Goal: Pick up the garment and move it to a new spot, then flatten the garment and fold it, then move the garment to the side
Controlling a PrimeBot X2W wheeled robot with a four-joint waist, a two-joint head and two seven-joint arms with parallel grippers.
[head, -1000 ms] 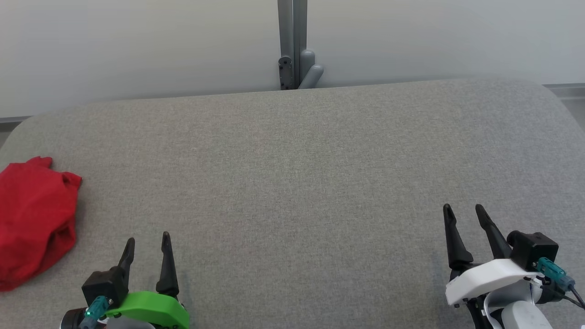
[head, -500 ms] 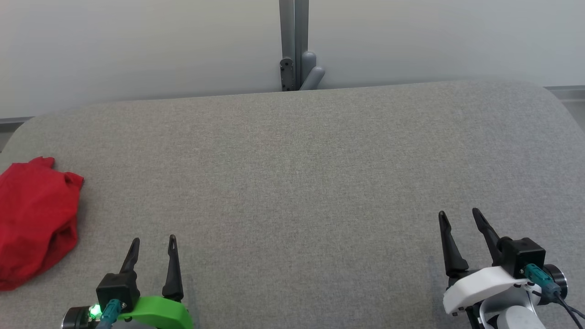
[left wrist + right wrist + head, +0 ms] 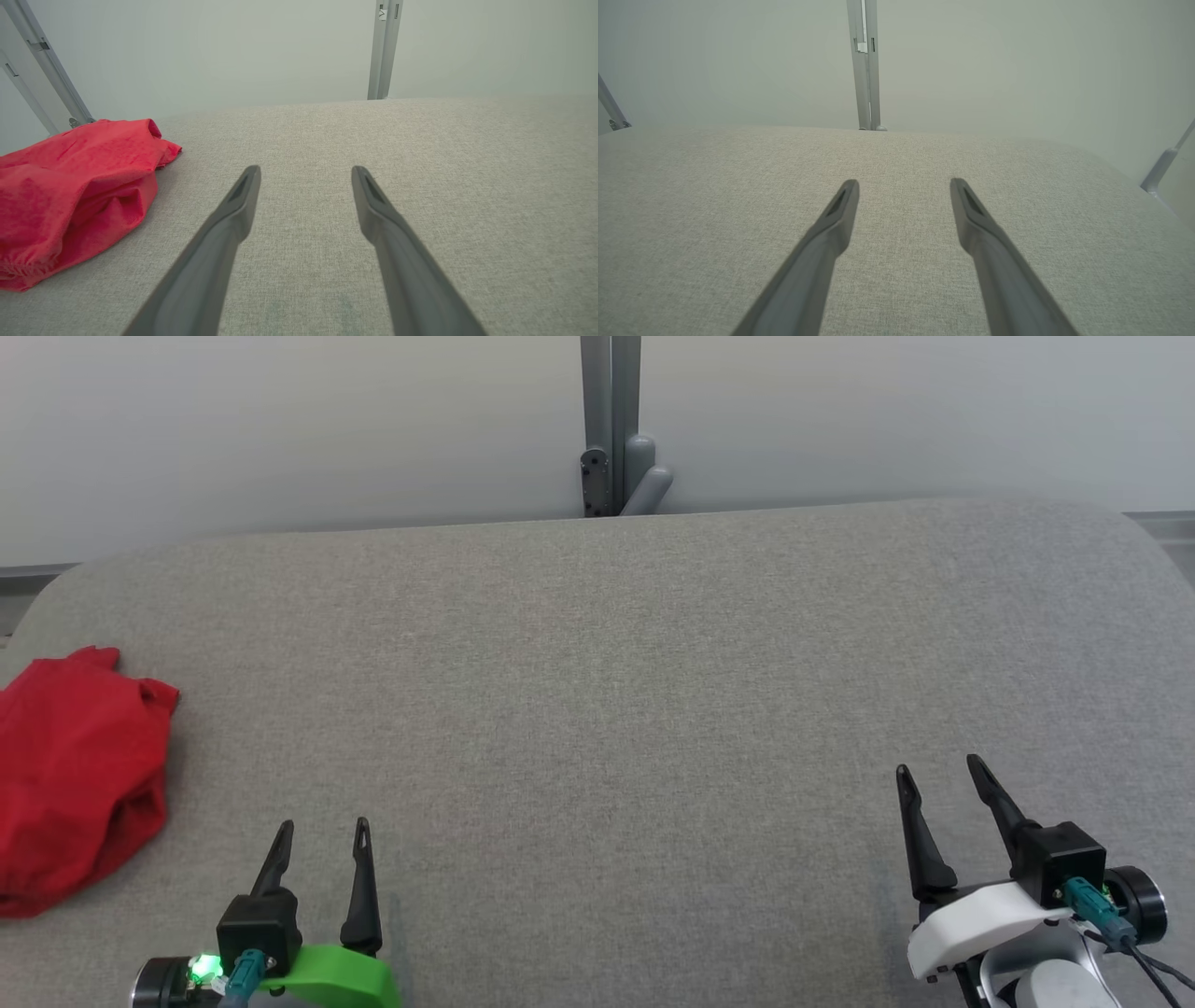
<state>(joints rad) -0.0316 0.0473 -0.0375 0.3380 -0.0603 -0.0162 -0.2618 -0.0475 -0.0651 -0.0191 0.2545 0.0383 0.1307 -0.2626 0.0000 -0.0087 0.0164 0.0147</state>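
The garment [image 3: 75, 775] is a crumpled red cloth lying in a heap at the far left of the grey padded table [image 3: 597, 691]; the left wrist view has the garment [image 3: 74, 191] to the left of the fingers. My left gripper [image 3: 323, 825] hovers at the lower left, open and empty, a short way right of the cloth. In its own wrist view the left gripper [image 3: 306, 169] has its fingers spread over bare fabric. My right gripper [image 3: 936, 767] stands open and empty at the lower right, far from the cloth, and the right gripper [image 3: 904, 182] points over bare table.
A grey metal post [image 3: 611, 425] with a bracket rises behind the table's far edge against a pale wall. The table's corners are rounded, and its left edge runs close behind the cloth. Slanted grey struts [image 3: 46, 60] stand beyond the left end.
The whole head view has shifted slightly, so the camera moved. Both grippers have stayed almost in place. The garment lies as before.
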